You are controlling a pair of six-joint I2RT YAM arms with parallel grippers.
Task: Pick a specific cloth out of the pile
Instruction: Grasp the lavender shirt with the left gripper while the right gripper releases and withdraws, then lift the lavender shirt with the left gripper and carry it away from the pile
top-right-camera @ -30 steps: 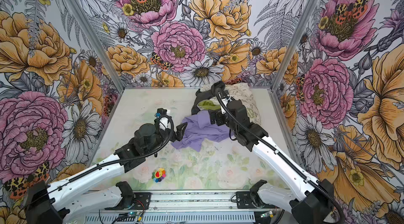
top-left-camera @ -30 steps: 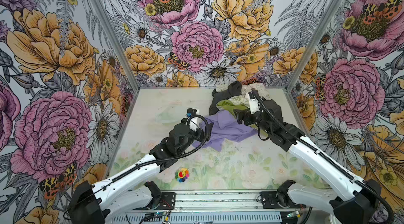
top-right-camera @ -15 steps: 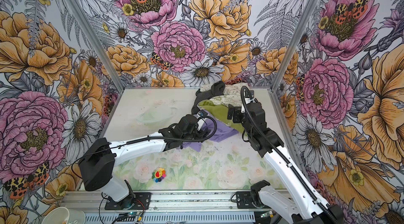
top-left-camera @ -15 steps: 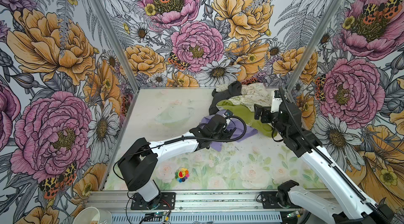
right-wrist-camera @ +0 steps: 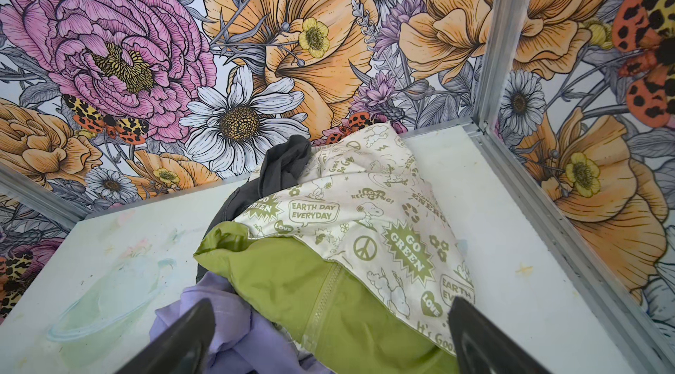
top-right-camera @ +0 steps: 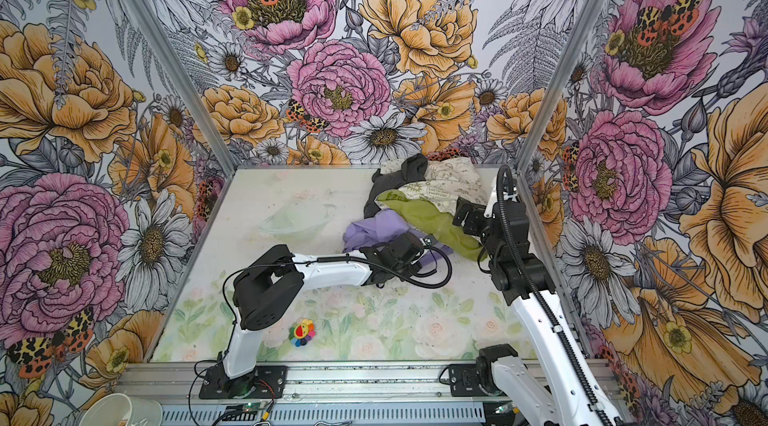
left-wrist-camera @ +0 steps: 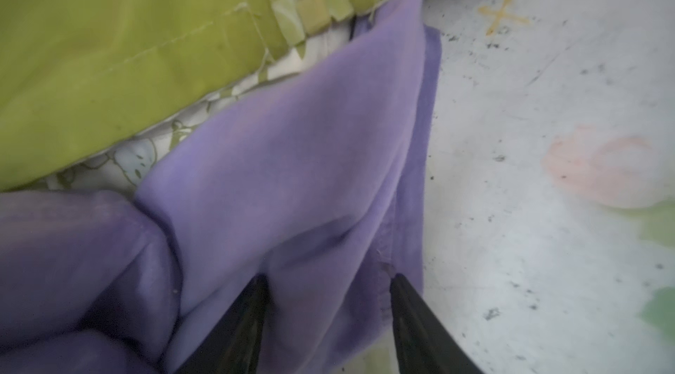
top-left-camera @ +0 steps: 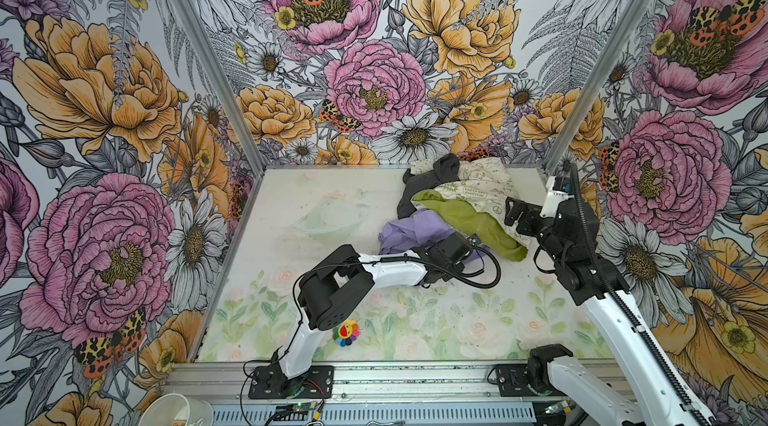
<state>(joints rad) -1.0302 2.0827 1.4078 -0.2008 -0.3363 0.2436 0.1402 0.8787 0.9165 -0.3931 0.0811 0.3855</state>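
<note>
Left claw (left-wrist-camera: 328, 277) straddles the lavender cloth (left-wrist-camera: 292, 153), grip unclear; right claw (right-wrist-camera: 330, 302) released.

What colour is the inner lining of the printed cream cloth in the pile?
Olive-green lining, clearest in the right wrist view.

Robot lab test cell: floral-print wall panels (top-left-camera: 104, 112) in aluminium frame (top-left-camera: 210, 66) enclose floral table (top-left-camera: 291, 203); left arm (top-left-camera: 395, 274), right arm (top-left-camera: 611, 320) bolted to rail (top-left-camera: 415, 378) along front edge.

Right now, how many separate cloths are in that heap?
3: the lavender cloth at the front, the dark grey garment at the back, the cream printed cloth with olive lining draped over the right. Others may be hidden underneath.
</note>
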